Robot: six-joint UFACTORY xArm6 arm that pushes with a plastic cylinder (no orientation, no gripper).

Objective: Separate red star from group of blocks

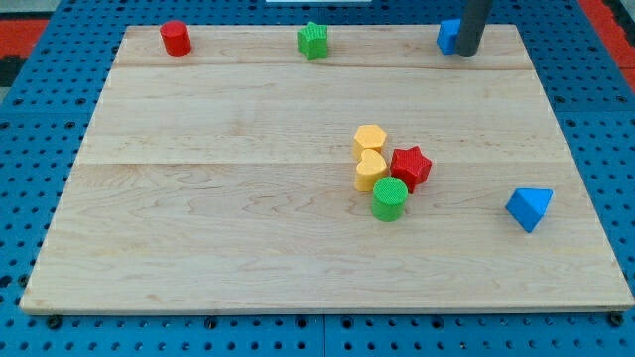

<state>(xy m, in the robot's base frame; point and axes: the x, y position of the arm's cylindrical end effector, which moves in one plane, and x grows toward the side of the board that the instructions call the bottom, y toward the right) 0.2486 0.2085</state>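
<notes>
progress on the separation looks close to nil, judging from how things lie. the red star sits in a tight cluster just right of the board's middle, touching or nearly touching a yellow heart-like block on its left and a green cylinder at its near-left; a yellow hexagon sits just beyond the heart. all four are packed together, so the star has not been pulled clear of the group.

the arm's tip rests at the far edge of the wooden board, toward the right, just beside a blue block whose shape is partly hidden by the rod — touching or not cannot be told. the tip is well apart from the cluster, with bare wood between. there are no jaws on this rig, only the plain rod, so nothing is open, closed or clamped.

other blocks lie apart from the group: a red cylinder at the far left, a green block with a ridged outline at the far middle, and a blue pyramid-like block near the right edge.

what is left is nearly everything — the tip would need to reach the cluster, get in on the star's left side between it and the yellow blocks, and shove it rightward into open wood without dragging the green cylinder along.
</notes>
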